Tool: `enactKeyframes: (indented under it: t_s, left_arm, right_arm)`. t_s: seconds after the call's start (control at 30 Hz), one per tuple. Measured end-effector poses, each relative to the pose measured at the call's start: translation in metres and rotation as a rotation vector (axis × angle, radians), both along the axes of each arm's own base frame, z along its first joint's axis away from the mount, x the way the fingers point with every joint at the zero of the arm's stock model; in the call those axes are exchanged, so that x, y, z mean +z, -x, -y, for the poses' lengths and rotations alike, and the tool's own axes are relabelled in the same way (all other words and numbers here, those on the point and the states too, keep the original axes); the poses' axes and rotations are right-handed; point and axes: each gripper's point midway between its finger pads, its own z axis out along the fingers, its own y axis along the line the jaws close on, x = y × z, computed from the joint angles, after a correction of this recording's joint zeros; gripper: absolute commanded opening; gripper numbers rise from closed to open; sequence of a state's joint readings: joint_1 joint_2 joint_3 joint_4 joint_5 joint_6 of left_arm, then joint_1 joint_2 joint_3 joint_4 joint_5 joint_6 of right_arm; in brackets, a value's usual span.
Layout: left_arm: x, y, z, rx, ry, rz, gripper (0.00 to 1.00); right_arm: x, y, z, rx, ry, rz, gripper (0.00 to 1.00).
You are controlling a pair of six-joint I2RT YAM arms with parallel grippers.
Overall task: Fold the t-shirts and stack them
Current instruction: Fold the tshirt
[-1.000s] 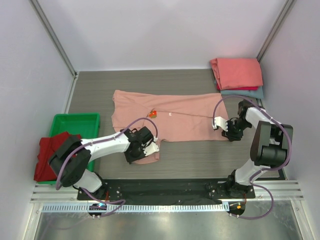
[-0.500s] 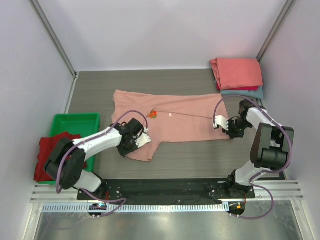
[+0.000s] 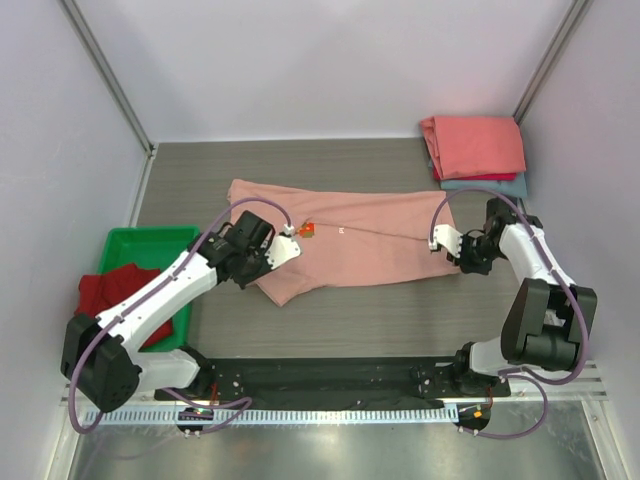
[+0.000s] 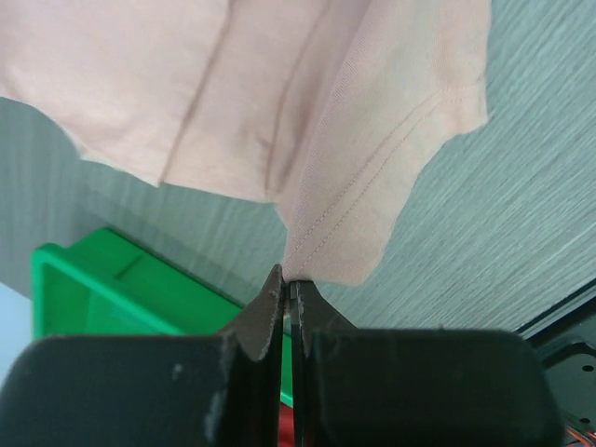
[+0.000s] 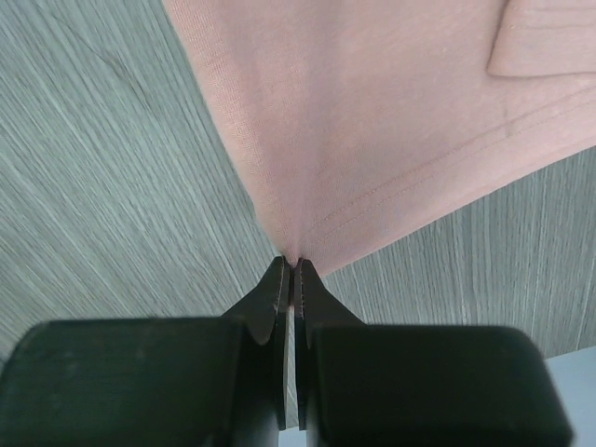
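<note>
A dusty-pink t-shirt (image 3: 370,235) lies spread across the middle of the table, with a small print (image 3: 306,229) near its left part. My left gripper (image 3: 268,262) is shut on the shirt's near-left edge, and the cloth (image 4: 279,93) hangs from the closed tips (image 4: 289,277). At the shirt's right end, my right gripper (image 3: 462,262) is shut on the hem (image 5: 372,112), pinched at the tips (image 5: 295,265). A coral-red folded t-shirt (image 3: 475,145) lies on a blue-grey one (image 3: 492,187) at the back right. A dark red t-shirt (image 3: 105,300) hangs over the tray's left side.
A green plastic tray (image 3: 150,240) stands at the left edge of the table, also showing in the left wrist view as a green wall (image 4: 93,289). Pale walls close in the table on three sides. The arm bases and a black rail (image 3: 330,375) run along the near edge.
My left gripper has moved back and to the left, carrying the shirt's near-left corner with it. My right gripper has closed on the right hem.
</note>
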State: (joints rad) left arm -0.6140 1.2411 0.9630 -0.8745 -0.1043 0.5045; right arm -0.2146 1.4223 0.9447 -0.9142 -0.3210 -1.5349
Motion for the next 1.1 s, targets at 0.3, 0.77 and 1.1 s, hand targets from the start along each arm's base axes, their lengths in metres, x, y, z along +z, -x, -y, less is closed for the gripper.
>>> enactKeyframes:
  t_s: [0.3, 0.77, 1.1]
  left_arm:
    - [0.019, -0.024, 0.007, -0.008, 0.016, 0.050, 0.00]
    - [0.046, -0.148, 0.036, 0.060, 0.068, 0.167, 0.00]
    - [0.042, -0.206, 0.036, 0.110, 0.080, 0.194, 0.00]
  right_arm:
    - [0.010, -0.010, -0.005, -0.093, -0.059, 0.013, 0.02]
    - [0.032, -0.070, -0.003, -0.222, -0.140, 0.072, 0.02]
    - [0.034, -0.112, 0.001, -0.329, -0.192, 0.087, 0.02]
